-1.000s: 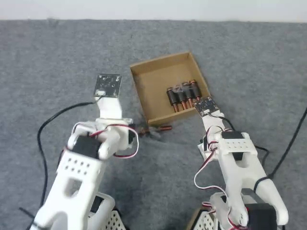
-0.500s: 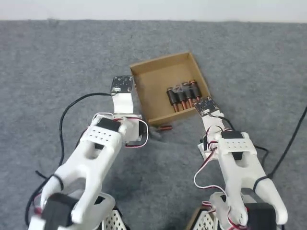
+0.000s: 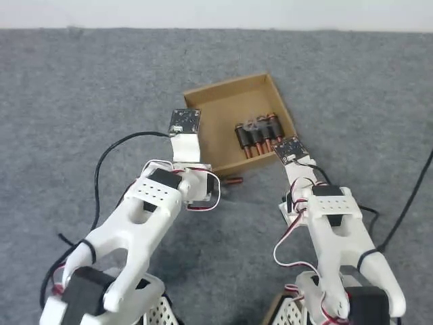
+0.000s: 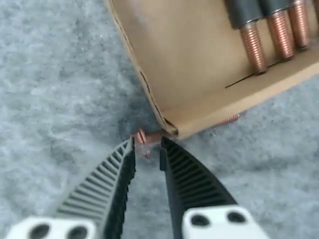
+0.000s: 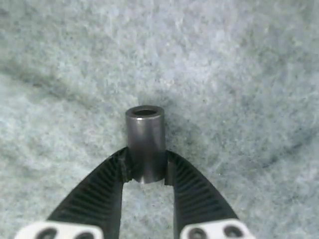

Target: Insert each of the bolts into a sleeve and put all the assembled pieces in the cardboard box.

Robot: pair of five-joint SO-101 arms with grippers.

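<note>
The cardboard box [image 3: 203, 128] holds several assembled bolt-and-sleeve pieces [image 3: 257, 135] against its right wall. A loose copper bolt [image 3: 233, 181] lies on the carpet along the box's front wall. In the left wrist view its head [image 4: 140, 137] pokes out past the box corner [image 4: 169, 127]. My left gripper [image 4: 147, 145] is open by a narrow gap, its tips on either side of that head. My right gripper [image 5: 145, 172] is shut on a dark sleeve [image 5: 145, 142], held above bare carpet with its bore facing away. The right arm [image 3: 325, 210] stands by the box's front right corner.
Grey carpet [image 3: 81, 88] covers the table all around. A black cable [image 3: 101, 176] trails behind the left arm, another [image 3: 413, 196] runs at the right edge. The box floor [image 4: 199, 59] left of the assembled pieces [image 4: 254, 45] is bare.
My left arm has swung right, up to the box's front left corner and the loose bolt. The right arm has stayed put with the sleeve.
</note>
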